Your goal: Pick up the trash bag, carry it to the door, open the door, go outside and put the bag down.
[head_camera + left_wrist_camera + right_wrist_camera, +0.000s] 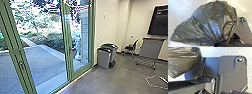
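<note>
Trash bag [209, 22]: black film, creases drawn together at a gathered neck [218, 43]; the left gripper [218, 45] appears closed on that neck; the body of the bag bulges beside the robot's base [228, 74]; the right gripper's state cannot be told.

Handling, in my judgement: soft, limp and probably light, contents unknown; the thin film may slip or tear if pinched by one fold; the gathered neck is the correct hold, all folds together; swing against the base or a door edge is the main risk.

Door: green-framed glass door [78, 37], dark handle [70, 48] on its frame; it looks shut; pickup is judged complete, with opening, exit and set-down outstanding; beyond the glass lie paving [42, 66] and shrubs [52, 40].

Surroundings: grey bin [103, 60] and green-lidded bin [113, 51] near the door frame; chair [131, 47], wheeled stand [150, 48] and wall screen [160, 22] farther off; white cable [153, 86] on the floor.
</note>
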You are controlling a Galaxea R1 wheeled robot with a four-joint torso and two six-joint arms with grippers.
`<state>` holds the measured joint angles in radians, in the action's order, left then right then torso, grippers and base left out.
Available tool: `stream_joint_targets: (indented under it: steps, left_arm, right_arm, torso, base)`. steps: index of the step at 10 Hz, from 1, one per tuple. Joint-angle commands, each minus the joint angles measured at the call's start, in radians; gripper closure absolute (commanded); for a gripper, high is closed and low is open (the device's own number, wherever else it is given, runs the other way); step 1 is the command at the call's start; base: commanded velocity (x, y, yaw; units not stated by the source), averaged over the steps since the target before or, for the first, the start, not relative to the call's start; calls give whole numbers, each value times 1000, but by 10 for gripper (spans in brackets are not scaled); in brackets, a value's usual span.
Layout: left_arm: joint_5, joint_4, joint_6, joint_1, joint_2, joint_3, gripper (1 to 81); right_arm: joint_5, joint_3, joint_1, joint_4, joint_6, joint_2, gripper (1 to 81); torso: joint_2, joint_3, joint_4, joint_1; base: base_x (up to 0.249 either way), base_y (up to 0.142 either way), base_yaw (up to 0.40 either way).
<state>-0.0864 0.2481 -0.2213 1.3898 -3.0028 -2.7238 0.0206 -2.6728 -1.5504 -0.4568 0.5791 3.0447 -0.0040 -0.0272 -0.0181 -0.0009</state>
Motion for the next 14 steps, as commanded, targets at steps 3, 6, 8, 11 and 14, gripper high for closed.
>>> stream_joint_targets:
  steps: [3, 6, 8, 11, 14]
  left_arm:
    - [-41, 11, 3, -74, -1, 3, 811]
    - [-41, 11, 3, -76, -1, 3, 811]
    - [-41, 11, 5, -74, -3, 3, 811]
    - [-41, 11, 5, -74, -4, 3, 811]
    - [-41, 13, 5, -74, -4, 1, 811]
  right_arm:
    - [-64, 1, 51, 9, 2, 4, 10]
    - [-64, 1, 51, 9, 4, 5, 10]
    - [-64, 1, 51, 9, 4, 7, 10]
    - [-64, 1, 51, 9, 4, 9, 10]
    - [-64, 1, 51, 9, 4, 9, 10]
  torso:
    - [0, 0, 0, 1]
    - [0, 0, 0, 1]
    - [0, 0, 0, 1]
    - [0, 0, 0, 1]
    - [0, 0, 0, 1]
  base:
    - [165, -75, 0]
    - [165, -75, 0]
    - [165, -75, 0]
    - [165, -75, 0]
    - [165, -78, 0]
